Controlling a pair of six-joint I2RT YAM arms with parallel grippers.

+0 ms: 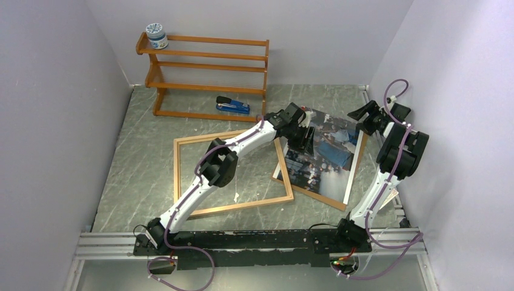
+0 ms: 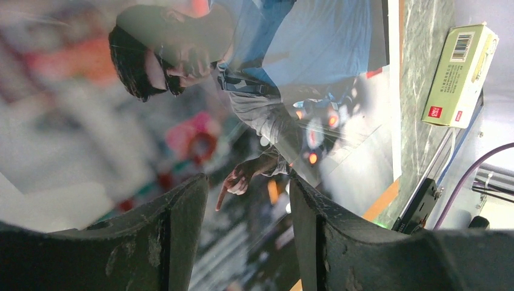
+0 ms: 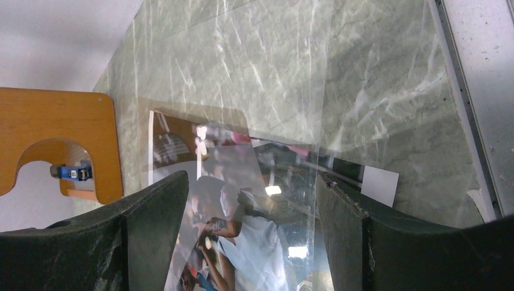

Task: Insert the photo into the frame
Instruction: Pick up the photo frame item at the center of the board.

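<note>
While L pincer [image 2: 247, 185] hovers part-open over photo [image 2: 291, 54], R pincer [image 3: 251, 182] gapes wide.

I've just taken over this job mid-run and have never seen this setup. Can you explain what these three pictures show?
These are two robot arms bolted at the near table edge, each ending in a two-finger gripper. The wide picture comes from a fixed camera above and behind them. The other two come from cameras on the wrists, looking past their own fingers. On the table lies the frame, with the table showing through it. To its right is the photo on a brown backing board. At the back stands a shelf rack with a jar on top and a blue stapler at its foot. The left gripper is open just above the photo. The right gripper, also open, hovers near its far corner. Neither holds anything.
</note>
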